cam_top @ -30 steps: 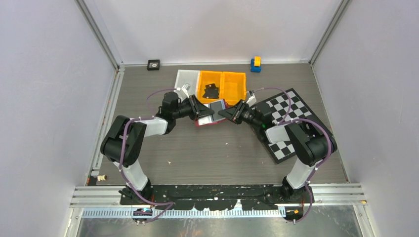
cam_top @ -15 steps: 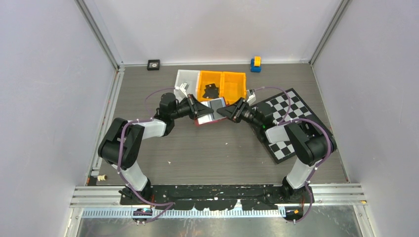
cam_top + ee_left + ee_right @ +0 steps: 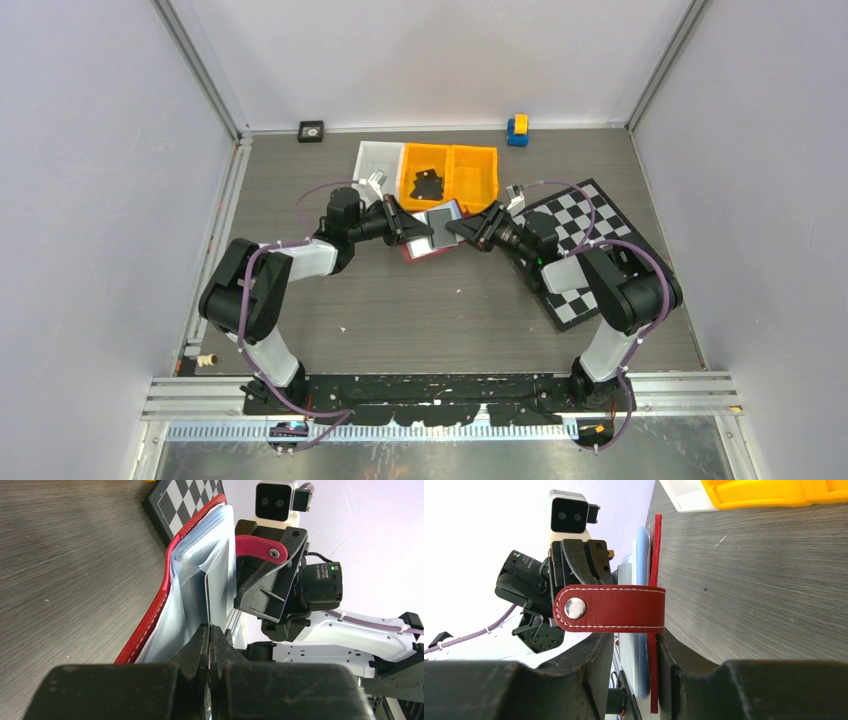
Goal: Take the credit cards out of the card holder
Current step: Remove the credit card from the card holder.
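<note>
Noted left gripper at bottom centre, black fingertips pressed together with no gap, pinching a thin pale edge among the sleeves. Could not tell what sheet that edge belongs to. Recorded flat red stitched folding card holder standing on edge and leaning, over grey wood-grain table; pale bluish clear plastic sleeves fanned out on its right side. Saw red snap tab with round metal stud draped across black right gripper, just beside the sleeves. Logged black-and-white chequered board behind the holder's top, white box-shaped camera with two lenses above right gripper, white arm link with purple cable at right.
</note>
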You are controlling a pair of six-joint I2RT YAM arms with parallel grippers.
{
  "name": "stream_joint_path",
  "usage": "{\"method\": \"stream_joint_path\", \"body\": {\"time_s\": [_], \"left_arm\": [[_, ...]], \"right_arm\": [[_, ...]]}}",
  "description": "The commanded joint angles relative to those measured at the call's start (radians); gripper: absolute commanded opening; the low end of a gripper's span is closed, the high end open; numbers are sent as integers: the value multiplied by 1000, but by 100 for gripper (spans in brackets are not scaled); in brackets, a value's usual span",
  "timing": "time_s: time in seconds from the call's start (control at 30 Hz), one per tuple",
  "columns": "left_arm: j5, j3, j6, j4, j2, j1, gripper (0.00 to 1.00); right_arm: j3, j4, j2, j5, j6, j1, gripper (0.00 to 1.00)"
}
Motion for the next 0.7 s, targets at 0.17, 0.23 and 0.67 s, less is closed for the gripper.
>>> {"method": "stream_joint_path", "body": {"time_s": [0.17, 0.23, 0.67], "left_arm": [[20, 30, 28, -12, -19, -4, 0], [27, 24, 16, 15, -18, -5, 1], [77, -3, -95, 228, -24, -5, 12]], "right_arm": [[2, 75, -47, 16, -6, -6, 22], [3, 73, -47, 14, -6, -7, 15], [9, 119, -9, 0, 25, -7, 14]]}}
